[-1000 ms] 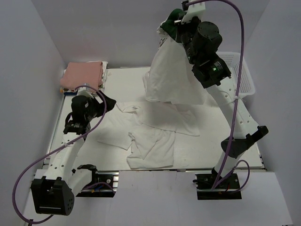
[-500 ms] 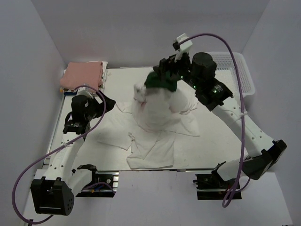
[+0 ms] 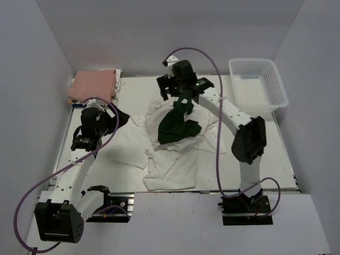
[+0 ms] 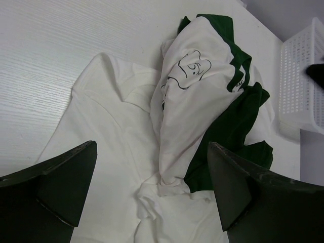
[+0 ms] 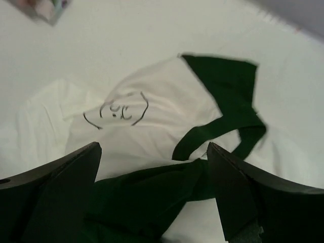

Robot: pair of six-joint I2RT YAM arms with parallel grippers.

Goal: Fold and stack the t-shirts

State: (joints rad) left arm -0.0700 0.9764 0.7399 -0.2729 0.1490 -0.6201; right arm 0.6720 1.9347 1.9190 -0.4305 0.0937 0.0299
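A white t-shirt with a large dark green area (image 3: 176,125) lies crumpled in a heap at the table's middle, a small line drawing (image 5: 117,111) showing on its white part. It rests on other white t-shirts (image 3: 171,169) spread flat and wrinkled beneath it. My right gripper (image 3: 169,93) hovers just behind the heap, open, with nothing between its fingers; its wrist view shows the green cloth (image 5: 152,197) lying free below the gripper (image 5: 154,147). My left gripper (image 3: 119,116) stays open at the left, above a white shirt's edge (image 4: 106,131).
A white lattice basket (image 3: 257,79) stands at the back right and also shows at the right edge of the left wrist view as the basket (image 4: 301,81). A folded pink cloth stack (image 3: 94,85) sits at the back left corner. Walls close in on both sides.
My right gripper came down from high up with the green and white shirt, opened and let it go onto the spread shirts, ending just behind the heap. The left arm stayed put.
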